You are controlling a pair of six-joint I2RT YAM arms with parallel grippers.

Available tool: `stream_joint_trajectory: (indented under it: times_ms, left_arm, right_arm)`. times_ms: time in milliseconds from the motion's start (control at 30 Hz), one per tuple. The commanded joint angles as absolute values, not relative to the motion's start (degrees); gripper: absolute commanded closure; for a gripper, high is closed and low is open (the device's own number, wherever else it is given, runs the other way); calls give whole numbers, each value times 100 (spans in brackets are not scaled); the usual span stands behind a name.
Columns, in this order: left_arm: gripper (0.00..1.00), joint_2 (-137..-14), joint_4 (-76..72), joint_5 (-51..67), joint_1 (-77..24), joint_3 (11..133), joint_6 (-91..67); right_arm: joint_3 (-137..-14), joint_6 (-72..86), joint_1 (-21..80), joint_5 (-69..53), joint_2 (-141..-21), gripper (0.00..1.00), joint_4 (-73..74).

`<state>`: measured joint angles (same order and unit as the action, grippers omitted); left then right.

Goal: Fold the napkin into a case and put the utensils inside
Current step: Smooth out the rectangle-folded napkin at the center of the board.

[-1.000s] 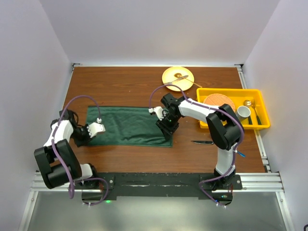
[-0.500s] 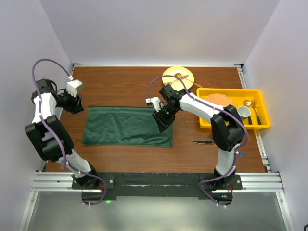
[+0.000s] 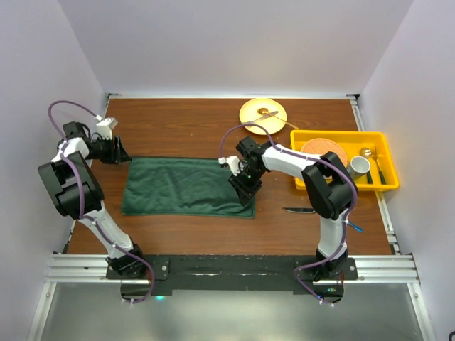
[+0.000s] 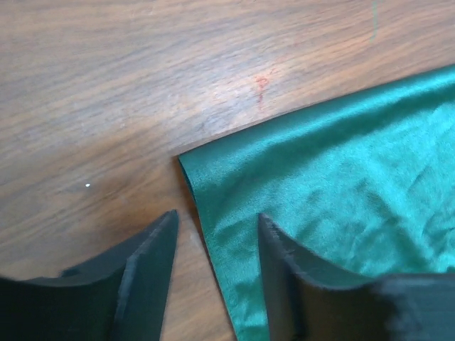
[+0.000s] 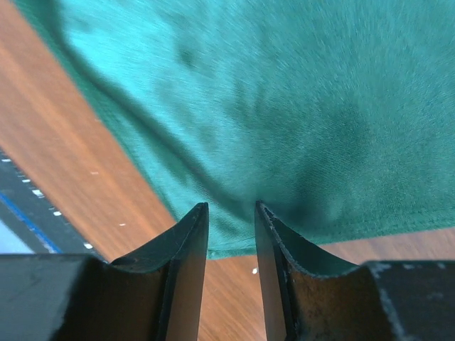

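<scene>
As the left end effector [image 4: 217, 234] hovers with its fingers apart astride the far-left corner of the napkin [image 4: 341, 206], one over bare wood and one over cloth, it grips nothing. The right end effector [image 5: 229, 212] has its jaws a narrow gap apart and its tips down on the cloth's near-right corner, with no fold visibly pinched between them. The dark green napkin lies as a long flat rectangle left of the worktop [image 3: 178, 128] centre. The knife [image 3: 298, 210] lies just right of it, and the blue fork [image 3: 354, 228] is near the right edge. A clean fold likely calls for the left jaws to close on the corner alone. The right should keep its end pinned so the edges meet squarely.
</scene>
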<state>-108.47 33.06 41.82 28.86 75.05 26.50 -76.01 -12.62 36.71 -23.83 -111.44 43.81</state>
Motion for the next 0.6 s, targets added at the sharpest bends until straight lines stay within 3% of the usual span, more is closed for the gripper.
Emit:
stream_joint_trajectory:
  times_ms: [0,233,400,567]
  left_arm:
    - [55,-10846,3128,4455,2935,7348,2504]
    - [71,-9617,3735,4659,2857,6795,3506]
    - [67,-9369,4612,4360,2804,6435,4543]
    - [61,-8965,4570,4096,2795,5977,4825]
  right_arm:
    - [-7515,-1353,3691,-2206,-11188,65,4306]
    - [-7611,-1362,3691,-2671,-10811,68,4570]
    - [-8033,-1388,3691,-2813,-10591,67,4895]
    - [-8007,-1144,3639,-2374,-10529,65,4975]
